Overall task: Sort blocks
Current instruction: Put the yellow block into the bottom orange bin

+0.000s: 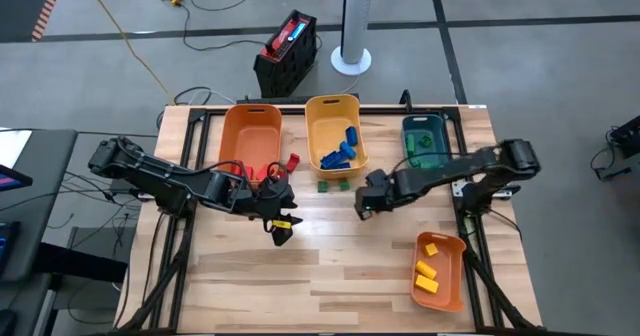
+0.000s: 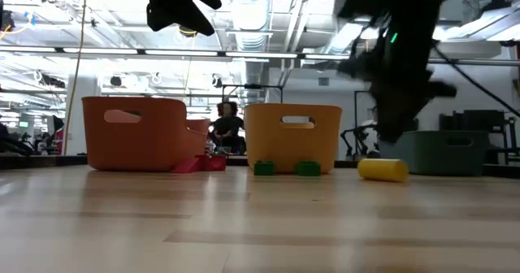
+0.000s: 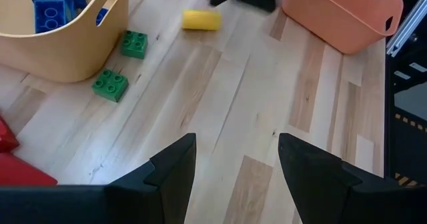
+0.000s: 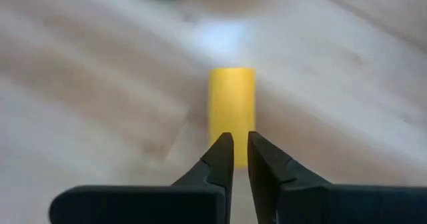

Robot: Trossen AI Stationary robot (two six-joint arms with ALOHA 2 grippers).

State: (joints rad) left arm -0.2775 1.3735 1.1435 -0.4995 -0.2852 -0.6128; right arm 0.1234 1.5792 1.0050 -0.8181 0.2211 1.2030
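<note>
High view: left gripper (image 1: 281, 231) over bench (image 1: 330, 276) centre-left, near red blocks (image 1: 268, 170) beside orange bin (image 1: 250, 136). Right gripper (image 1: 366, 204) below yellow bin (image 1: 335, 131) holding blue blocks (image 1: 340, 154); green blocks (image 1: 334, 186) at bin's foot.

Low view: yellow cylinder block (image 2: 382, 169) lying on bench, right arm above it.

Left wrist view: left gripper (image 3: 237, 164) fingers apart, nothing between.

Right wrist view: right gripper (image 4: 240, 151) fingers nearly together, narrow gap, tips over near end of yellow cylinder block (image 4: 232, 107); block not clamped.
</note>
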